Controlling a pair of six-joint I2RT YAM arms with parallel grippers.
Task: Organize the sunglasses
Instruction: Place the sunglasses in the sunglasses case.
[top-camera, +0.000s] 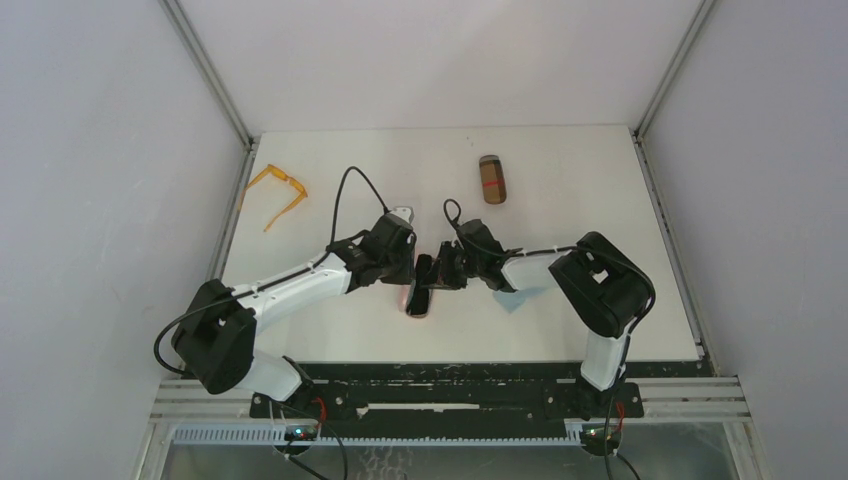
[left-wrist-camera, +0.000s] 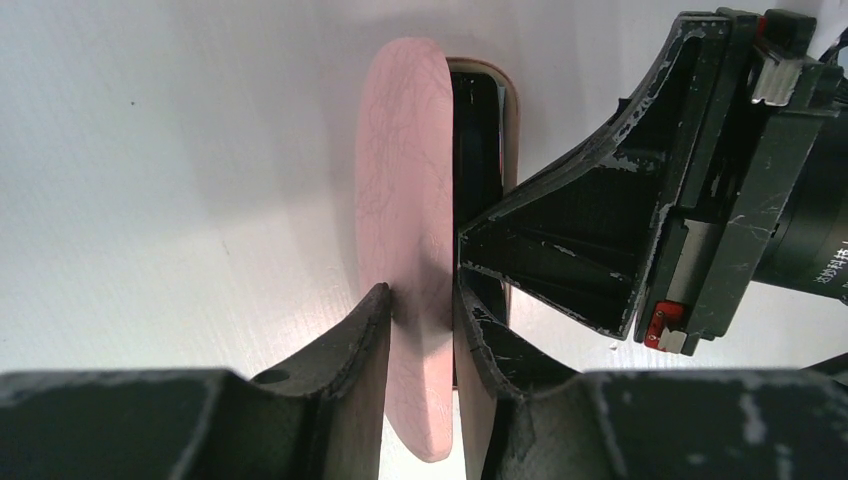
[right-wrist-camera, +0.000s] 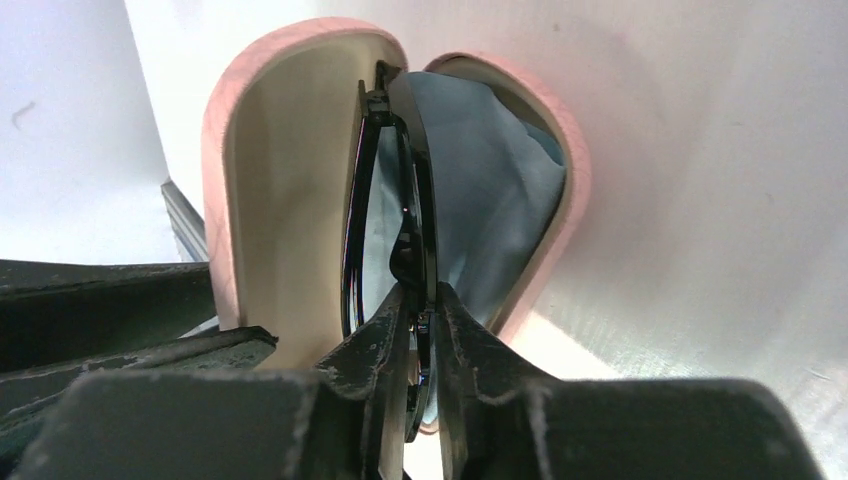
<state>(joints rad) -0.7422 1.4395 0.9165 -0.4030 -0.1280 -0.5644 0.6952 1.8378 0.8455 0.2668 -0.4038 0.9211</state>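
Top: orange sunglasses (top-camera: 278, 190) lie loose at the far-left edge of the surface (top-camera: 600, 200), with the brown case (top-camera: 492, 179) well apart, so that pair is left to do. Both arms reach low and meet at the pink case (top-camera: 419, 298).
Left wrist: left pincer (left-wrist-camera: 421, 298) clamps one half of that case, holding it open.
Right wrist: right pincer (right-wrist-camera: 420, 295) nips the folded black sunglasses (right-wrist-camera: 412, 170), which stand inside the case against a blue cloth (right-wrist-camera: 485, 190). I'd call it roughly half done.

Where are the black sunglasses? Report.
Centre of the top view; right wrist view shows the black sunglasses in the open pink case against the light-blue cloth, held by the right end effector.
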